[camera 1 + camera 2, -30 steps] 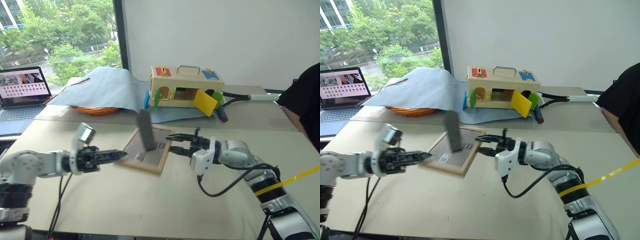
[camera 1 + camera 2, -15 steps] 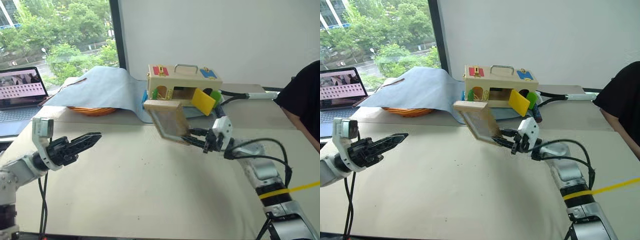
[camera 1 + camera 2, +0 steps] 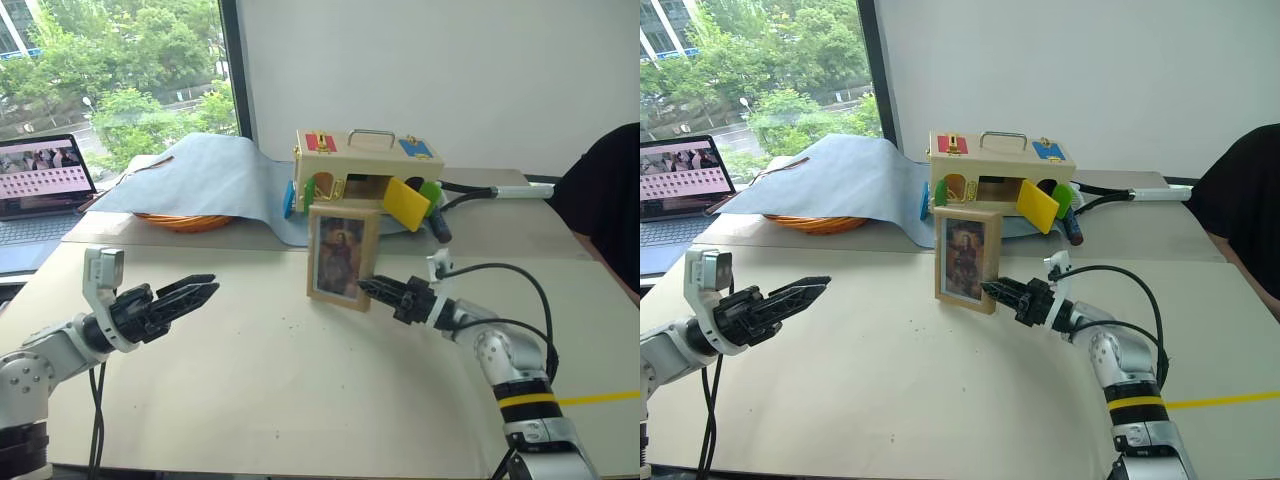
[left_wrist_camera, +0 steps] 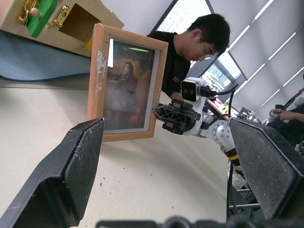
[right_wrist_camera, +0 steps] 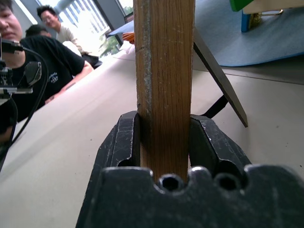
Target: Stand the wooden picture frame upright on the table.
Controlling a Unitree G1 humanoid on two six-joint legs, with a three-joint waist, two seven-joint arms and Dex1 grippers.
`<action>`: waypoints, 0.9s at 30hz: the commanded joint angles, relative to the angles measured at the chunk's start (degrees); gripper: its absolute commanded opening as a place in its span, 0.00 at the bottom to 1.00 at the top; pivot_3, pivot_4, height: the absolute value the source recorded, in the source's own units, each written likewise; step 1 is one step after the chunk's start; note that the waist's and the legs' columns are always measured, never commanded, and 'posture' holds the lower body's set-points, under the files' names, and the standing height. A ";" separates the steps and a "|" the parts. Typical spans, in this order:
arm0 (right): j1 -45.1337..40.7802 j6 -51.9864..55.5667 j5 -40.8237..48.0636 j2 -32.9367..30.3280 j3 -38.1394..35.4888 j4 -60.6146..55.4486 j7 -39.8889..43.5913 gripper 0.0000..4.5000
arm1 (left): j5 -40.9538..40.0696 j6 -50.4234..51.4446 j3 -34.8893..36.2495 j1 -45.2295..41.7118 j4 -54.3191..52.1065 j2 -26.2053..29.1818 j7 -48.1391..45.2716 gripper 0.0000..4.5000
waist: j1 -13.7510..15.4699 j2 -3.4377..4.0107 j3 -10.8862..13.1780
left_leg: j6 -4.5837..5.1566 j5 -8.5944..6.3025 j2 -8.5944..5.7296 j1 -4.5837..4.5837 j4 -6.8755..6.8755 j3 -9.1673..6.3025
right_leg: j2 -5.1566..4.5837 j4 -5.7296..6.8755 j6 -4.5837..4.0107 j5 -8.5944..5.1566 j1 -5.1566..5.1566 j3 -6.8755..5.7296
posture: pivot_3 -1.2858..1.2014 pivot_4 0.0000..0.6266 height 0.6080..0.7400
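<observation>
Light wood edges the picture frame (image 3: 342,254), which stands upright near the middle of the table (image 3: 300,400), its portrait picture facing the robot. The right gripper (image 3: 372,289) reaches in level from the right and is clamped on the frame's lower right side; in the right wrist view its two black fingers (image 5: 122,137) press against both faces of the wooden edge (image 5: 164,85), and the dark fold-out stand (image 5: 219,80) slants down behind to the tabletop. Whether the frame's bottom rests fully on the table cannot be told. The left gripper (image 3: 197,291) hovers well apart to the left of the frame, its jaws spread wide and holding nothing. Behind the frame sits a wooden box (image 3: 366,172) with coloured flaps, on a blue cloth (image 3: 205,175). A laptop (image 3: 42,180) stands at the far left, and a person in black (image 3: 605,210) sits at the right edge.
</observation>
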 commanded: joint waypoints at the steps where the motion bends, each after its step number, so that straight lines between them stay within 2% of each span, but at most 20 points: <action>1: 4.13 0.46 -2.05 0.14 0.14 -2.76 -1.07 0.25 | -0.04 -0.96 -0.35 -0.44 -1.07 0.23 -0.61 1.00 | -0.05 0.01 0.00 | 0.00 0.00 0.00 0.00 0.00 0.00 | 0.00 0.00 0.00 0.00 0.00 0.00 | 0.52 0.24 0.49; 4: 6.25 0.69 -2.74 0.56 0.51 -6.51 -2.09 0.25 | 1.24 -1.79 -1.69 0.03 -1.47 0.10 -1.37 1.00 | -0.08 0.03 -0.01 | 0.02 0.02 0.00 0.03 0.02 0.00 | 0.00 0.01 0.36 -0.20 0.01 0.00 | 0.52 0.24 0.49; 11: 8.02 0.02 -7.12 0.30 2.33 -10.52 -4.09 0.25 | 6.23 -5.38 -6.71 -0.18 -2.18 -0.85 -1.59 1.00 | -0.08 0.02 -0.02 | 0.02 0.02 0.00 0.03 0.01 0.00 | 0.00 0.00 0.37 -0.21 0.01 0.00 | 0.52 0.24 0.49; 13: 7.78 0.89 -6.80 0.01 1.99 -11.37 -4.27 0.48 | 8.22 -6.88 -8.24 -0.01 -2.36 -1.13 -1.41 1.00 | -0.09 0.02 -0.02 | 0.02 0.02 0.00 0.03 0.01 0.00 | 0.00 0.00 0.37 -0.21 0.01 0.00 | 0.52 0.24 0.49; 15: 7.62 2.06 -6.46 -0.79 1.32 -12.45 -4.46 0.59 | 11.94 -9.77 -9.99 0.17 -2.79 -1.68 0.08 1.00 | -0.05 0.02 -0.01 | 0.02 0.02 0.00 0.02 0.01 0.00 | 0.00 0.00 0.37 -0.21 0.00 0.00 | 0.52 0.24 0.49; 16: 7.77 2.67 -6.39 -1.44 0.84 -13.10 -4.46 0.69 | 14.38 -11.94 -10.95 0.45 -2.90 -1.92 0.62 1.00 | -0.02 0.02 -0.01 | 0.02 0.02 0.00 0.00 0.01 0.01 | 0.00 0.00 0.37 -0.21 -0.02 0.02 | 0.52 0.24 0.49; 17: 8.16 3.09 -6.24 -2.28 0.07 -13.75 -4.37 0.73 | 16.15 -14.14 -11.37 0.79 -2.88 -2.46 0.78 1.00 | 0.02 0.02 -0.01 | 0.02 0.02 0.00 0.00 0.01 0.01 | 0.00 0.00 0.36 -0.21 -0.01 0.02 | 0.52 0.24 0.49; 19: 9.20 3.53 -5.94 -4.03 -1.46 -14.64 -4.09 0.90 | 17.82 -16.02 -11.46 1.17 -2.24 -3.21 1.28 1.00 | 0.10 0.03 -0.01 | 0.02 0.02 -0.01 -0.01 0.01 0.02 | 0.00 -0.02 0.36 -0.21 -0.01 0.02 | 0.52 0.24 0.49; 24: 15.40 4.93 -3.48 -10.04 -6.49 -20.00 -1.45 0.90 | 24.41 -23.78 -10.78 1.17 0.26 -7.16 7.28 1.00 | 0.48 0.03 -0.01 | 0.02 0.02 -0.03 0.00 0.01 0.01 | -0.02 -0.04 0.38 -0.22 0.04 0.03 | 0.52 0.24 0.49; 27: 19.47 3.02 -3.59 -12.24 -8.97 -23.88 -1.05 0.90 | 32.03 -30.10 -13.03 2.57 0.19 -8.33 11.25 1.00 | 0.34 0.02 -0.02 | 0.03 0.02 -0.02 -0.01 0.01 0.01 | -0.02 -0.06 0.38 -0.22 0.03 0.04 | 0.52 0.24 0.49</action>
